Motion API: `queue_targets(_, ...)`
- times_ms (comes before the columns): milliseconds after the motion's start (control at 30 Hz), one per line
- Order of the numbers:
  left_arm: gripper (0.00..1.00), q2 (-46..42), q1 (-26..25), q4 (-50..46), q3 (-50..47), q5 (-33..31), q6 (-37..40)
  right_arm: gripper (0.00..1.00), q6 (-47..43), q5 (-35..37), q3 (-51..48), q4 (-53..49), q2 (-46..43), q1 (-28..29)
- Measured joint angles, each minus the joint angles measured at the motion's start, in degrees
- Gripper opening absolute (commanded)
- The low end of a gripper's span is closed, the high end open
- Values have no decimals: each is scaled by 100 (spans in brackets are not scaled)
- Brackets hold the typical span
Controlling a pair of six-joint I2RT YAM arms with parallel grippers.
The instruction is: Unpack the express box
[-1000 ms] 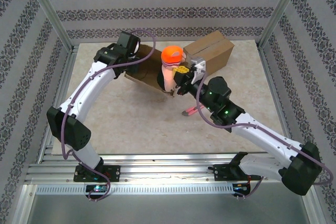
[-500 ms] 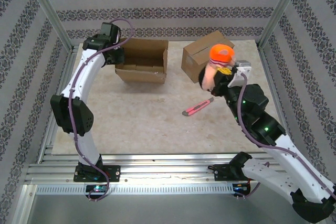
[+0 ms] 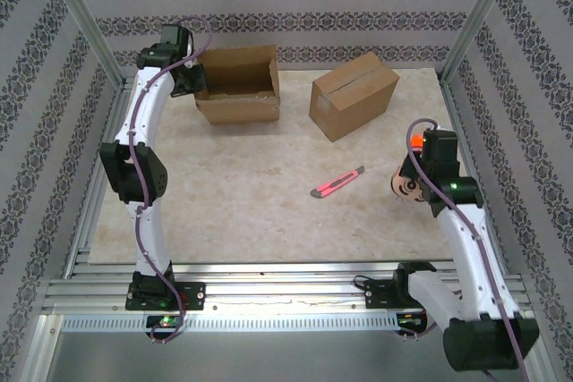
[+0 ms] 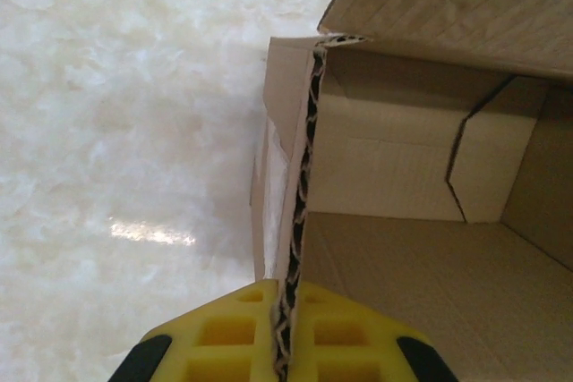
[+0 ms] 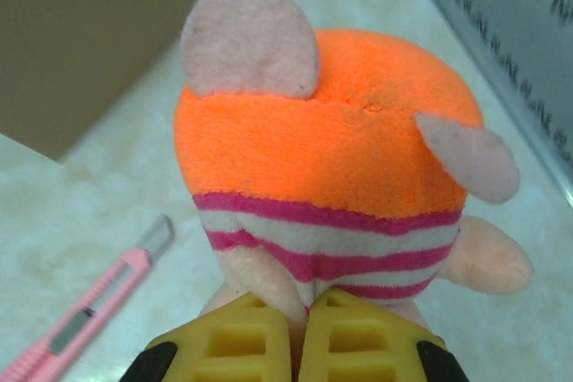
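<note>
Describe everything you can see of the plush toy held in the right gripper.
The plush toy is soft and fuzzy: a bright orange top with two pale pink felt ears, a band of pink and white stripes below, and peach limbs. The right gripper is shut on its lower part, yellow fingers pinching the fabric. It is at the right side of the table, apart from the pink box cutter.

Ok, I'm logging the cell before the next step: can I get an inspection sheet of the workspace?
Surface: pale marbled table.
Job's things: open box rear left; plush toy outside it, at right.
Clutter: closed box at rear; pink utility knife mid-table.
Grippers: left gripper shut on open box's wall; right gripper shut on plush toy.
Cables: purple cables along both arms.
Surroundings: patterned walls, metal frame.
</note>
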Motion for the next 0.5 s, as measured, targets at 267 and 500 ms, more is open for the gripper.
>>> queue_targets(267,20,439,11,-125,603,348,-155,0,-85,-227,-195,179,1486,-610)
queue_targets(500,35,658,39,-184,970,525,-260,0,-149,-264,-190,529,2465,-870)
